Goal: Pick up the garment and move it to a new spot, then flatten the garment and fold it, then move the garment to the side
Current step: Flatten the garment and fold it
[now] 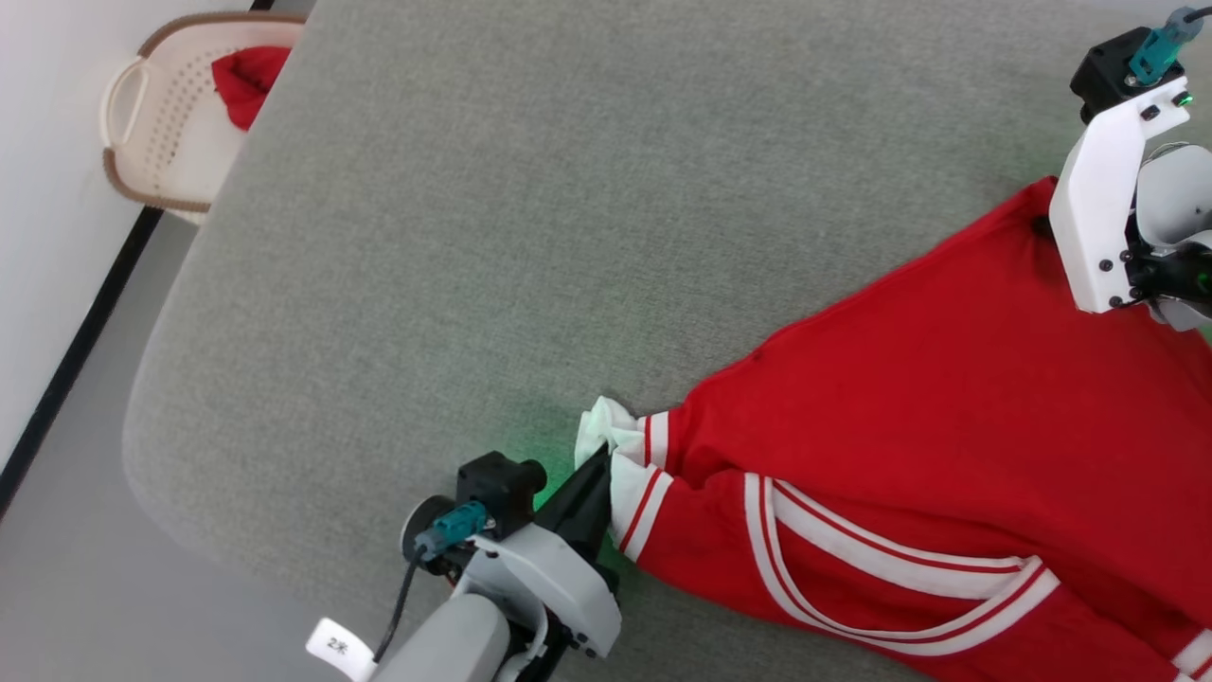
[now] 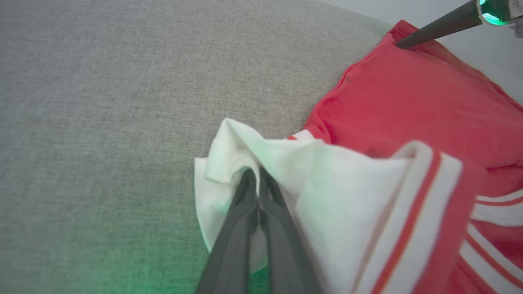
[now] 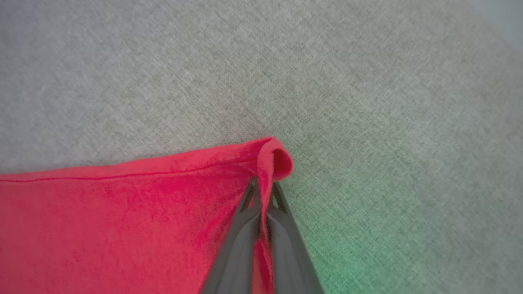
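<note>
Garment [image 1: 947, 379] sprawls on grey table [image 1: 473, 237], right of centre. Left gripper [image 2: 258, 176] clamped on white sleeve [image 2: 327, 183]; right gripper [image 3: 263, 185] pinched on red hem corner [image 3: 273, 155] (opposite ends, likely for pulling it flat).

This looks like a plain work room, a bit like a lab, set up for folding clothes. The big table [image 1: 473, 237] has round corners and is covered all over with flat grey cloth. The floor [image 1: 114, 587] is bare and grey. The wall [image 1: 47, 237] is plain white, with a black strip [image 1: 83, 332] along the bottom. A pale plastic washing basket [image 1: 175, 133] with little holes and a brown rim sits by the far corner of the table, and a red cloth [image 1: 244, 80] lies in it. A red and white garment [image 1: 947, 379] lies on the table.
</note>
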Available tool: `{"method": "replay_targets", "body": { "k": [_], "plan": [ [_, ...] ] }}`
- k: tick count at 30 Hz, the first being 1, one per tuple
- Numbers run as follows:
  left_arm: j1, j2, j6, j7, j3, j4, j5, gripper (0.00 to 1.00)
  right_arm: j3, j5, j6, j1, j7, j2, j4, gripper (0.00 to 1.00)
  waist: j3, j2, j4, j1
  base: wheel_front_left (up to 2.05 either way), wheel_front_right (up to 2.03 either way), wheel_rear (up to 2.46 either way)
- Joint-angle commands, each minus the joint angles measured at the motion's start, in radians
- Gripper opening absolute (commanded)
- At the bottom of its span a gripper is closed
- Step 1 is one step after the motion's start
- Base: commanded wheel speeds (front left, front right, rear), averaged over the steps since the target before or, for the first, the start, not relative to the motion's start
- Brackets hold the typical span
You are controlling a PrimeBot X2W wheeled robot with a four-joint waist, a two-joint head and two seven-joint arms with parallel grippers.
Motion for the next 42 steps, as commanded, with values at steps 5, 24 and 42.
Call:
{"method": "replay_targets", "body": {
  "k": [5,24,42],
  "plan": [
    [0.002,0.049,-0.013,0.008,0.002,-0.034,-0.042,0.0,0.006,0.057,-0.001,-0.023,-0.063,0.009,0.011,0.0,-0.056,-0.0001,-0.042,0.0,0.0,0.0,0.0],
    [-0.184,0.342,-0.019,0.298,0.038,-0.294,-0.135,0.0,-0.036,0.138,-0.001,-0.098,-0.353,0.03,-0.026,0.0,-0.28,-0.0001,-0.175,0.0,0.0,0.0,0.0],
    [-0.68,0.52,-0.018,0.313,-0.136,-0.074,-0.39,0.0,-0.13,0.114,-0.001,-0.205,-0.593,0.043,0.084,0.0,-0.412,-0.0001,-0.311,0.0,0.0,0.0,0.0]
  ]
}}
